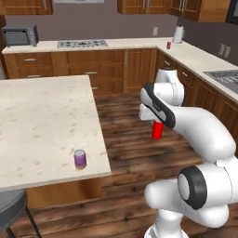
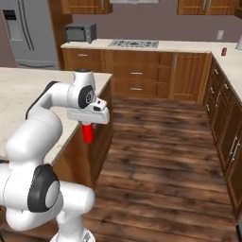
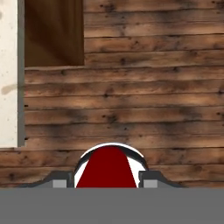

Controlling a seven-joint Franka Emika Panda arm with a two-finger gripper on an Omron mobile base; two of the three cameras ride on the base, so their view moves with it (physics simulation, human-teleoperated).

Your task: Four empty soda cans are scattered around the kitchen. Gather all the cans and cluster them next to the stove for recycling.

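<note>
**Got a red can in hand, hanging over the floor**

So my gripper (image 1: 157, 124) is clamped on a red soda can (image 1: 157, 130), jaws narrow and snug against its sides. In the hand view the can (image 3: 107, 168) sits right between my two fingertips (image 3: 62, 180), silvery rim showing around the red body, with plank flooring (image 3: 131, 87) beneath it. The can hangs upright below my hand, above the wood floor in the aisle between the island (image 1: 42, 121) and the right-hand counter run (image 1: 200, 58).

Other cans I can spot: the purple can (image 1: 80, 158) stands upright on the island top, near its front right corner. Another red can (image 1: 168, 45) stands way back on the far counter near the corner, just beside a white paper towel roll (image 1: 178, 33).

The stove (image 1: 82, 43) is set into the back counter, well apart from me and from every can I can see. A toaster oven (image 1: 19, 35) sits on the counter to its left.
</note>
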